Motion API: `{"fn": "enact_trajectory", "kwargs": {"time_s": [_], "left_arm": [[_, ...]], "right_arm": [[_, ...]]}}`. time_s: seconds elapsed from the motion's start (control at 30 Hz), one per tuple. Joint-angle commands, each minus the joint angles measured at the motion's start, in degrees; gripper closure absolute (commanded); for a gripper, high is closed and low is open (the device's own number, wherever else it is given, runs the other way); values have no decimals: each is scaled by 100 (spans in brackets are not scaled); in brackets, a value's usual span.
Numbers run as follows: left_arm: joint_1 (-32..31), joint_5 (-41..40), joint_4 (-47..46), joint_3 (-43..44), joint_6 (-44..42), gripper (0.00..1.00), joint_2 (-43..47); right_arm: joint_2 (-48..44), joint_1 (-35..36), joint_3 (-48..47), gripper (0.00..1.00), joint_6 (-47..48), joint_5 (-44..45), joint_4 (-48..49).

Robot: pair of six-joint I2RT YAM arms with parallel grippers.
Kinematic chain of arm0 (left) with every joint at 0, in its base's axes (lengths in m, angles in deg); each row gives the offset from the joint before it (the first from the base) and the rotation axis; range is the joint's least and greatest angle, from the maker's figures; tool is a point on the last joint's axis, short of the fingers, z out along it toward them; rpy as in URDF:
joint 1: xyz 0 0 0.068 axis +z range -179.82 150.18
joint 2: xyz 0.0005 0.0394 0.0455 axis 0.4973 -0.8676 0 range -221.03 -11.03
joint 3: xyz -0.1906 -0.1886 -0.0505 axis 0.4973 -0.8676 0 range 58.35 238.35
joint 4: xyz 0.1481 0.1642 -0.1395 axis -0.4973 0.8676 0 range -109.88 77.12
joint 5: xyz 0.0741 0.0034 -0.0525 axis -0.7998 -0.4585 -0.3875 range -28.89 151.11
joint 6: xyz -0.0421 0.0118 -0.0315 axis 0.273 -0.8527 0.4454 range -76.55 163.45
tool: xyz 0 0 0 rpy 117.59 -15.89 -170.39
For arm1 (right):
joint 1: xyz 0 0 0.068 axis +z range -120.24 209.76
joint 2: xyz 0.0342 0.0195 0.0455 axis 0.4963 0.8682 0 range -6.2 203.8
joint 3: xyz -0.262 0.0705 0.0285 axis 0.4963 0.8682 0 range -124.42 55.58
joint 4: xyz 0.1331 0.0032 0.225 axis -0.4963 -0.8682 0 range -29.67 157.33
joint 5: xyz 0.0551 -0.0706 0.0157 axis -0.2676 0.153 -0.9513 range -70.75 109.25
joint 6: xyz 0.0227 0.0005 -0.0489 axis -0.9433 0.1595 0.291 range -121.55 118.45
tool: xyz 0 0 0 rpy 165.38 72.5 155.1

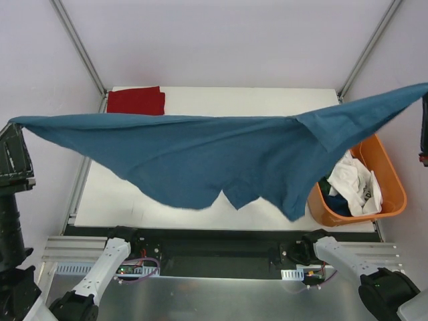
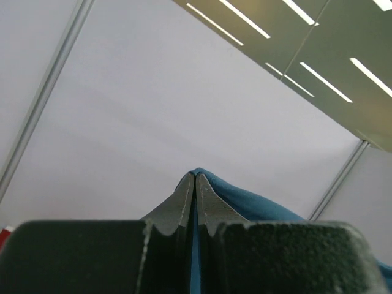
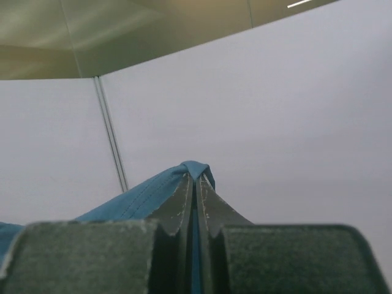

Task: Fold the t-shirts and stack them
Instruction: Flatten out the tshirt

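A teal-blue t-shirt (image 1: 214, 157) hangs stretched in the air across the whole table, held at both ends. My left gripper (image 1: 15, 127) at the far left is shut on one corner of it; the left wrist view shows the cloth (image 2: 257, 205) pinched between the closed jaws (image 2: 195, 179). My right gripper (image 1: 424, 100) at the far right edge is shut on the other corner; the right wrist view shows the teal hem (image 3: 141, 193) clamped at the tips (image 3: 196, 176). A folded deep red t-shirt (image 1: 136, 100) lies at the table's back left corner.
An orange plastic basket (image 1: 394, 194) stands at the table's right edge, holding a white shirt (image 1: 354, 184) and darker cloth, partly hidden by the hanging shirt. The white table (image 1: 114, 200) runs beneath. Metal frame posts rise at the back corners.
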Motion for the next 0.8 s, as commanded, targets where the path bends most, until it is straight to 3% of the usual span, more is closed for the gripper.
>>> {"fn": "enact_trajectory", "kwargs": {"time_s": [0.0, 0.2, 0.43, 0.53, 0.67, 0.77], "left_arm": [[64, 275, -37, 257, -348, 100, -65], [64, 188, -37, 38, -410, 100, -399], [64, -23, -362, -1251, -726, 100, -1260], [64, -444, -520, -2068, -674, 100, -1813], [178, -1323, -547, -2853, -586, 100, -3110], [722, -536, -547, -3038, -384, 100, -4182]], "right_arm": [[46, -8, -63, 99, 161, -262, 441], [485, -7, -20, 99, 547, 229, 636], [1267, -16, 1524, 99, 1277, 1959, 1118], [1540, 1, 2656, 99, 1111, 1753, 1417], [2198, -16, 3442, 99, 725, 1627, 1612], [3067, -16, 3523, 99, 400, 1584, 1392]]}}
